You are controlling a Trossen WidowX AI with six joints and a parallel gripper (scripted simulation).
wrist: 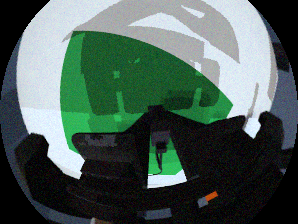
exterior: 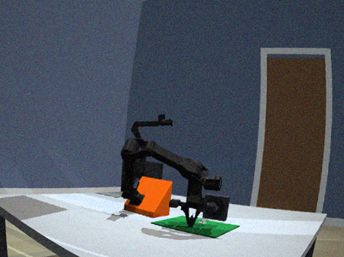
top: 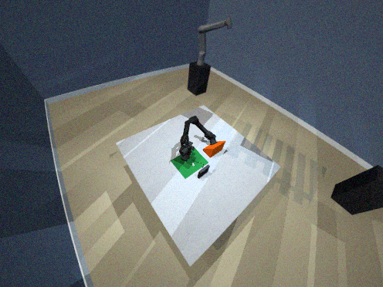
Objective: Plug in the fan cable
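Observation:
My gripper (exterior: 190, 225) (wrist: 156, 115) points down over the green board (top: 186, 173) (exterior: 225, 230) (wrist: 72, 102), its fingers drawn close together. It is shut on the dark fan plug (wrist: 160, 137), which shows between the fingers in the wrist view; in the top and exterior views it is hidden by the fingers. The thin dark cable (wrist: 160, 162) runs from the plug over the board. A small white part (top: 193, 164) (exterior: 203, 221) stands on the board beside the gripper; whether it is the four-pin header is too small to tell. The black square fan (top: 203, 171) (exterior: 216, 207) stands upright just off the board.
An orange wedge-shaped block (top: 214, 149) (exterior: 154, 196) (wrist: 210, 196) stands beside the board, close to the arm's base. The white table (top: 201, 216) (exterior: 69, 235) carries everything. A grey arm on a black pedestal (top: 198, 79) stands on the floor behind the table.

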